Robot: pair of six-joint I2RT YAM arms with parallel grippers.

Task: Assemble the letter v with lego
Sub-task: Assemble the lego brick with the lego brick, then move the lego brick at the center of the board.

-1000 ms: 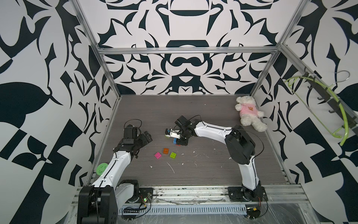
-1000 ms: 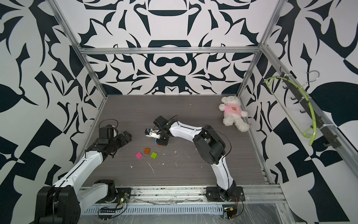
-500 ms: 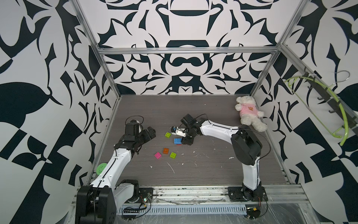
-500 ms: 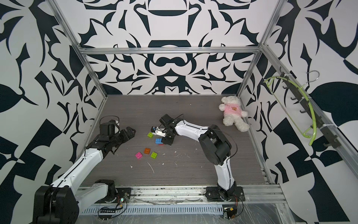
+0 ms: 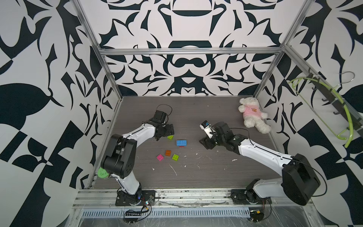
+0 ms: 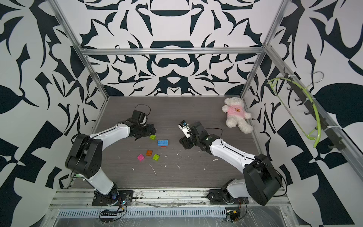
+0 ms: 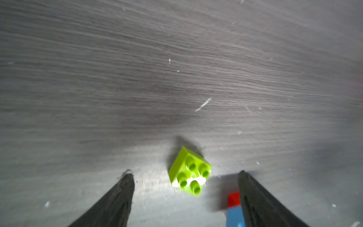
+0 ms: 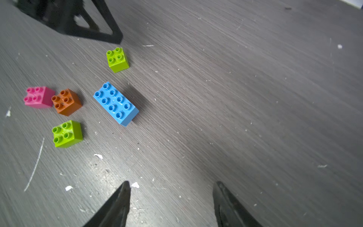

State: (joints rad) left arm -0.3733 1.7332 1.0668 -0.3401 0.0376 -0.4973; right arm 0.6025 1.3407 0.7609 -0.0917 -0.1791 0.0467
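Observation:
The lego lies loose on the dark floor, and no letter v is in view. A lime green brick (image 5: pixel 170 137) (image 7: pixel 189 171) sits between the fingers of my open left gripper (image 5: pixel 169 131) (image 7: pixel 185 174), untouched. Beside it a long blue brick (image 5: pixel 181 142) (image 8: pixel 115 103) rests on a red brick (image 7: pixel 233 199). Nearer the front lie an orange brick (image 5: pixel 168 152), a pink brick (image 5: pixel 160 157) and a second lime green brick (image 5: pixel 175 157). My right gripper (image 5: pixel 204 142) (image 8: pixel 172 183) stands open and empty, well to the right of the blue brick.
A white teddy bear (image 5: pixel 252 115) in a pink shirt lies at the back right by the wall. White scraps (image 5: pixel 173 170) are scattered over the front floor. A green disc (image 5: pixel 102 173) sits at the left floor edge. A lime hanger (image 5: pixel 345 116) hangs on the right wall.
My right gripper opened, left the blue-on-red brick and the lime green brick on the floor, and drew back to the right. My left gripper moved right, up to the lime green brick.

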